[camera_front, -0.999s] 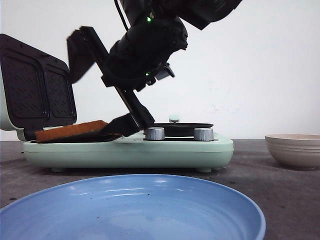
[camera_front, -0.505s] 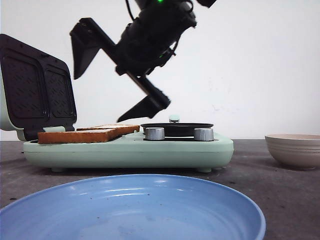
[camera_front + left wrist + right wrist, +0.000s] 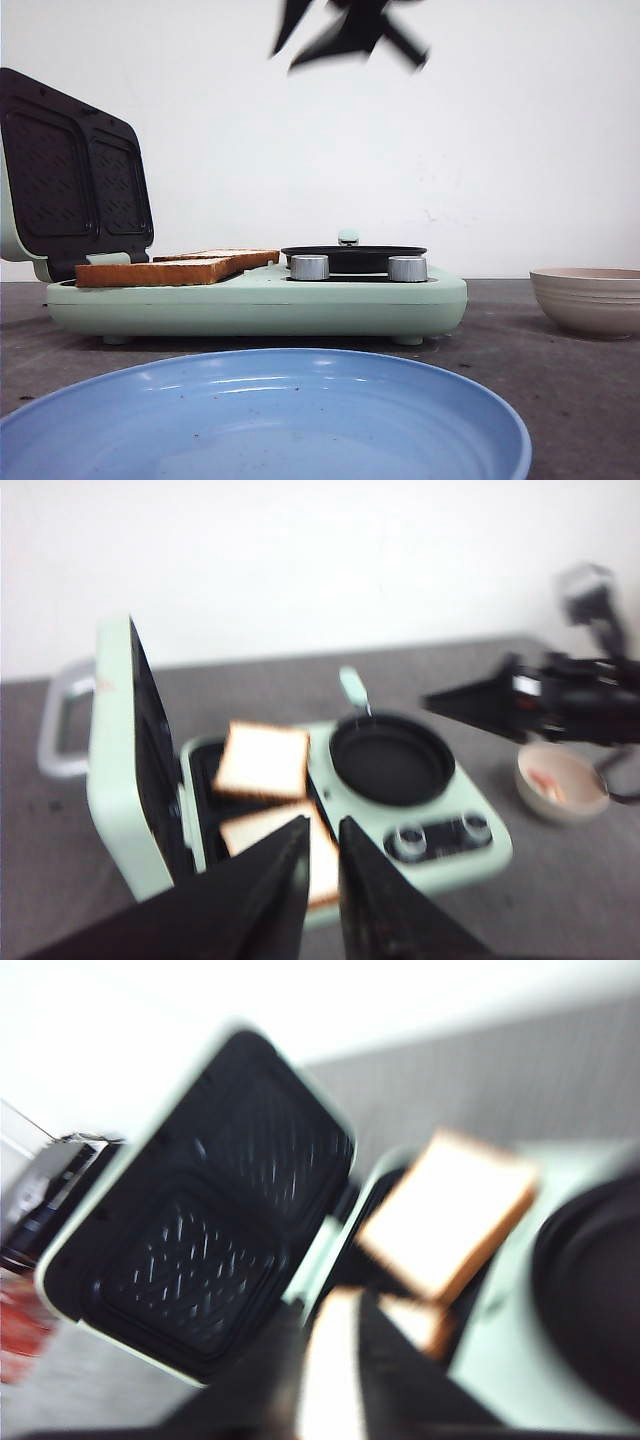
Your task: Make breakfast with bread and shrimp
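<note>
Two slices of bread lie flat in the open sandwich maker [image 3: 260, 300], the near slice [image 3: 160, 270] [image 3: 255, 830] and the far slice [image 3: 225, 256] [image 3: 264, 760] [image 3: 450, 1210]. My right gripper [image 3: 345, 30] [image 3: 332, 1305] is high above the maker, blurred, with a narrow gap between its fingers and nothing held. My left gripper [image 3: 323, 825] hovers well above the near slice, its fingers slightly apart and empty. The shrimp shows as a pinkish patch [image 3: 548, 783] inside the beige bowl [image 3: 562, 780] to the right of the maker.
The maker's lid [image 3: 70, 190] stands upright on the left. A black round pan [image 3: 353, 252] sits on its right half, behind two silver knobs. A blue plate [image 3: 260, 420] fills the near foreground and the beige bowl [image 3: 590, 298] stands at the far right.
The right gripper let go of the second slice, nearly closed its fingers and rose to the top of the front view. Both slices now lie flat in the maker.
</note>
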